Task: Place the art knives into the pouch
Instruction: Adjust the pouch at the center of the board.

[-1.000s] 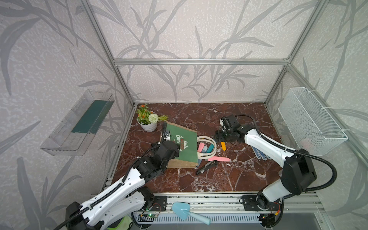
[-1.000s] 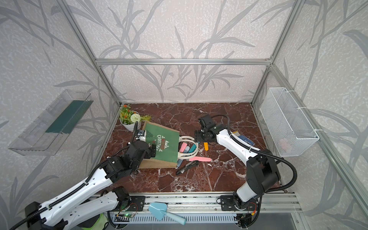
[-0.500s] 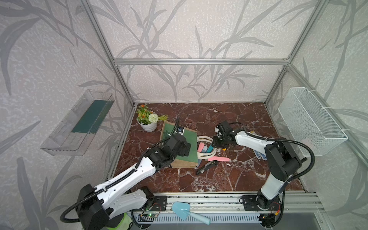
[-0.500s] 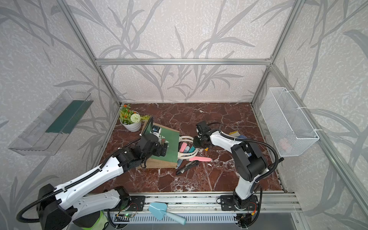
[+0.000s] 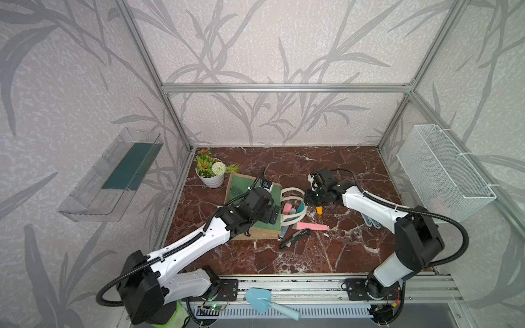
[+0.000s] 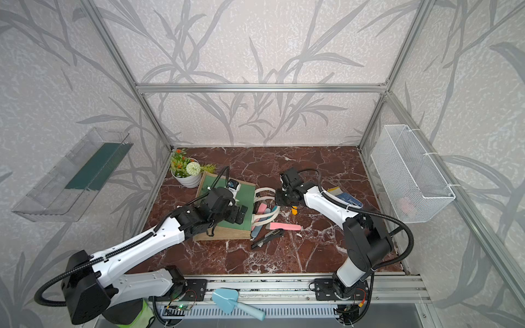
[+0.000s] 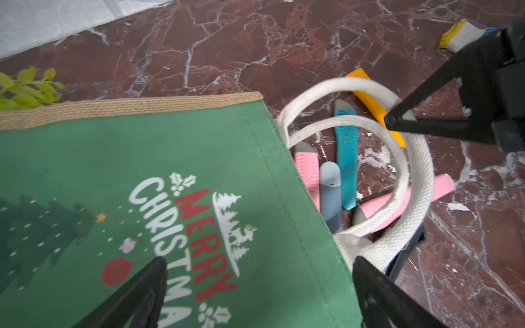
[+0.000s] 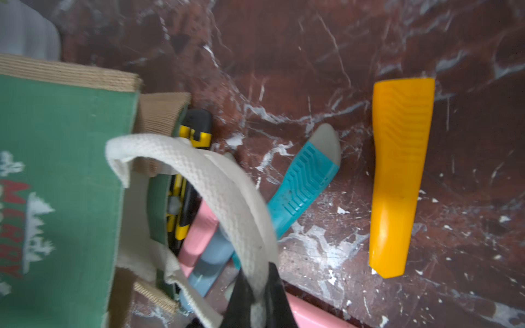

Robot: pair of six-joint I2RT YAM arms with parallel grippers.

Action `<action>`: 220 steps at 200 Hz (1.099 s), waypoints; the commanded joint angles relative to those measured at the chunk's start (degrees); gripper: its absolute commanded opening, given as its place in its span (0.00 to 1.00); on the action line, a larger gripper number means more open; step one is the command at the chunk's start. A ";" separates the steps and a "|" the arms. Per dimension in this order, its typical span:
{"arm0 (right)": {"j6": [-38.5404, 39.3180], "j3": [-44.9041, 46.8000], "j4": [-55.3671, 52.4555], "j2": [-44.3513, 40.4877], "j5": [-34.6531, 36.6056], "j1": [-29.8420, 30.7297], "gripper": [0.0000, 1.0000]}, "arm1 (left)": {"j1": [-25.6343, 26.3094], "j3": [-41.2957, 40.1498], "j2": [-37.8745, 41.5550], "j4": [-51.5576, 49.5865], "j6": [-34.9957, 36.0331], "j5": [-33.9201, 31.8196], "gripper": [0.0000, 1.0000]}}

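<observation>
Both top views, pouch (image 5: 237, 188): flat on the desk (image 5: 326, 255), green face up, mouth and white handle (image 5: 295, 189) turned toward the right arm.
Both top views, right end effector (image 5: 308, 198): low at the handle loop; grip unreadable from here.
Both top views, left end effector (image 5: 269, 215): over the green face near the mouth; touching or not, cannot tell.
Left wrist, left end effector (image 7: 260, 264): spread wide, empty, straddling the mouth edge; likely poised to pin or part the cloth.
Left wrist, knives: pink knife (image 7: 306, 170) and grey knife (image 7: 331, 196) tucked partly under the mouth edge; teal knife (image 7: 348, 159) within the loop.
Right wrist, right end effector (image 8: 257, 284): clamped tight on the handle (image 8: 227, 193), strap arched up; probably to pull the mouth open.
Right wrist, orange knife (image 8: 400, 176): bare on the desk, wholly outside the pouch, ungripped.
Step, judged: opening the mouth; no knife in hand yet.
</observation>
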State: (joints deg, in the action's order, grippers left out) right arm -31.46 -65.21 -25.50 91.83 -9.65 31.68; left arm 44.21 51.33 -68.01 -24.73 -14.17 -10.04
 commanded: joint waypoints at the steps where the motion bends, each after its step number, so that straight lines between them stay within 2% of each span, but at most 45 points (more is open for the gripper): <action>1: -0.29 -1.84 -2.29 -2.67 -1.15 0.48 0.01 | 0.18 1.99 -1.00 2.50 3.37 6.83 0.99; 65: -0.63 -3.16 -2.03 -3.77 -2.83 0.94 0.00 | 0.48 4.37 -4.72 3.70 6.35 17.95 0.99; 111: -0.98 -4.88 -1.75 -4.18 -6.01 0.96 0.00 | 1.35 5.19 -8.68 5.11 6.53 17.19 0.99; 123: -0.97 -5.33 -2.01 -4.45 -6.42 0.95 0.01 | 1.56 5.68 -9.90 5.27 7.03 17.18 0.96; 138: -1.08 -5.62 -2.22 -5.18 -6.91 0.97 0.01 | 2.08 6.79 -11.83 5.01 7.68 16.67 0.90; 154: -1.20 -5.59 -2.27 -6.08 -7.29 0.95 0.01 | 2.51 8.18 -14.10 4.41 7.79 14.44 0.79; 165: -1.23 -5.46 -2.31 -6.56 -7.44 1.00 0.01 | 2.72 9.18 -15.46 3.79 7.38 12.32 0.64; 174: -1.28 -5.26 -2.45 -6.85 -7.25 0.98 0.01 | 2.90 9.85 -16.43 3.45 6.78 10.15 0.46; 183: -1.36 -5.13 -2.41 -7.09 -7.23 0.91 0.01 | 2.99 10.46 -17.06 3.06 6.34 8.44 0.36; 205: -1.66 -4.45 -1.81 -7.59 -7.87 0.86 0.01 | 3.09 11.87 -17.84 2.09 6.19 7.17 0.20; 220: -1.86 -4.17 -1.55 -7.80 -8.19 0.92 0.01 | 3.17 12.64 -17.86 1.42 6.26 7.16 0.15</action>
State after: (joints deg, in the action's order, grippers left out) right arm -32.64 -69.06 -27.07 86.19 -15.20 32.27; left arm 47.62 61.41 -85.71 -21.96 -7.55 0.89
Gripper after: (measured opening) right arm 0.088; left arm 0.179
